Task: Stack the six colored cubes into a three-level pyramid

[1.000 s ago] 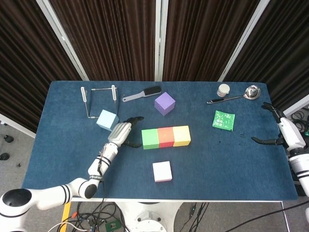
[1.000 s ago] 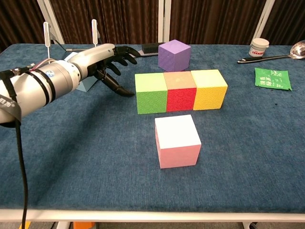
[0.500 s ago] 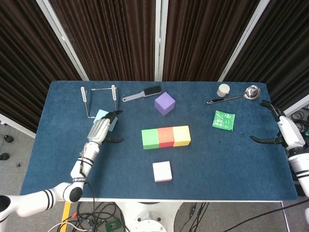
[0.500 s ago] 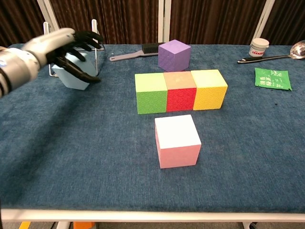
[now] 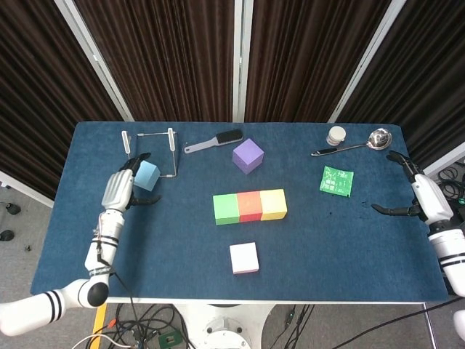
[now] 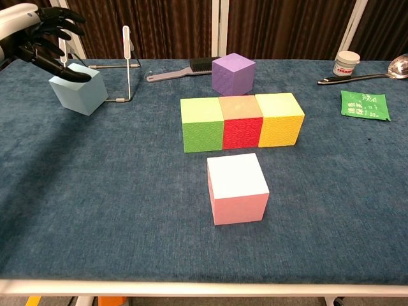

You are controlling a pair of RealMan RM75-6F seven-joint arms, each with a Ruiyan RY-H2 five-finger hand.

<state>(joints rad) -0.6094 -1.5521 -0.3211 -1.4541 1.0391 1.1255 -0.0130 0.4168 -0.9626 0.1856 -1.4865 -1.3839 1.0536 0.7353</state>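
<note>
The blue table (image 5: 87, 240) has three cubes in a row in the middle, touching side by side: the green cube (image 5: 225, 209), the red cube (image 5: 249, 206) and the yellow cube (image 5: 273, 203). The pink cube (image 5: 244, 258) sits alone below them, nearer the bottom edge. The purple cube (image 5: 248, 155) sits above the row, just below the brush (image 5: 213, 141).

At the left of the frame, the left hand (image 5: 120, 187) is open above the light blue cube (image 5: 146, 175), with dark fingers and a thumb over its top. The cube looks tilted. It is not lifted off the table. It is right beside the thin metal stand (image 5: 150, 145). In the chest view the hand is cut off by the upper left corner.

At the far right edge, the right hand (image 5: 414, 190) hangs wide open and holds nothing. Near it are a green packet (image 5: 337, 180), a big spoon (image 5: 354, 144) and a small white jar (image 5: 336, 135). I cannot see what is in the jar.

There is lots of bare cloth at lower left and lower right.
</note>
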